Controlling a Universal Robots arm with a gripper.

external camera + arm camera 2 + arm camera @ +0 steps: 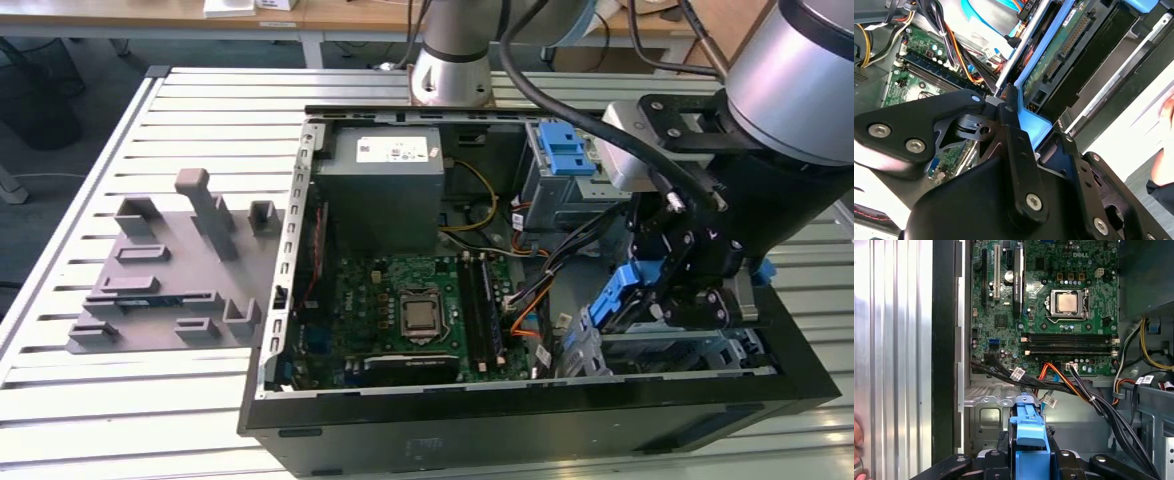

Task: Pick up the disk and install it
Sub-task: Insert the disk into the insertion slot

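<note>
One gripper (674, 300) shows in the exterior view, low over the corner bay (667, 350) at that view's right of the open computer case (534, 430). We see its jaws clamped on the disk (625, 298), whose blue frame stands tilted just above the bay.

In the second wrist view we find the black fingers (1010, 130) pinching that blue frame. The disk (1054, 55) turns its green circuit-board side and a row of connector pins toward us, close beside the bay's metal rails (1134, 60).

In the first wrist view the blue frame of the disk (1029, 437) sits gripped, with the motherboard (1054, 305) and a bundle of cables (1079, 390) beyond it.
</note>
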